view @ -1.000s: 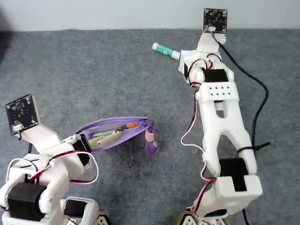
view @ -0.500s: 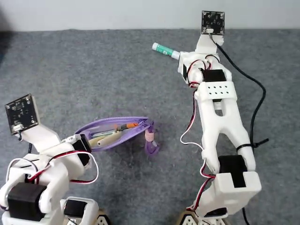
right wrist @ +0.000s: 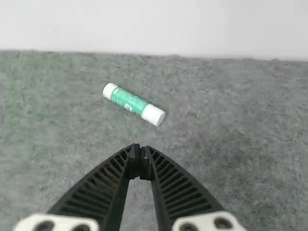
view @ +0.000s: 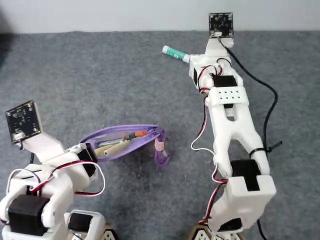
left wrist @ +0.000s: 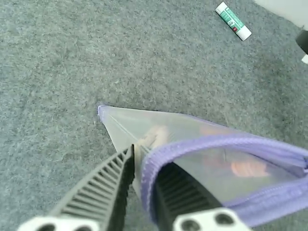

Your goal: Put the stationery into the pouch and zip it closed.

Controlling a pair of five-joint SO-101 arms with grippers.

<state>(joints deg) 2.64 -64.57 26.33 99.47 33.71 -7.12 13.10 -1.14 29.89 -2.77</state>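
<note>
1. Pouch [view: 122, 141] is found at 8 o'clock on the mat [view: 75, 75], with its zip open.
2. One end of it is pinched tight by the left gripper [left wrist: 137, 156].
3. An orange pen [view: 136, 134] and a pale thing [view: 111, 146] are seen inside it.
4. A glue stick [view: 176, 53] is left out, well apart, at 1 o'clock from the pouch.
5. The right gripper [right wrist: 139, 156] is squeezed shut with nothing in it, near the glue stick.
6. Fetching the glue stick seems to be the step in hand. The jaws must be opened first, then lowered around it.
</note>
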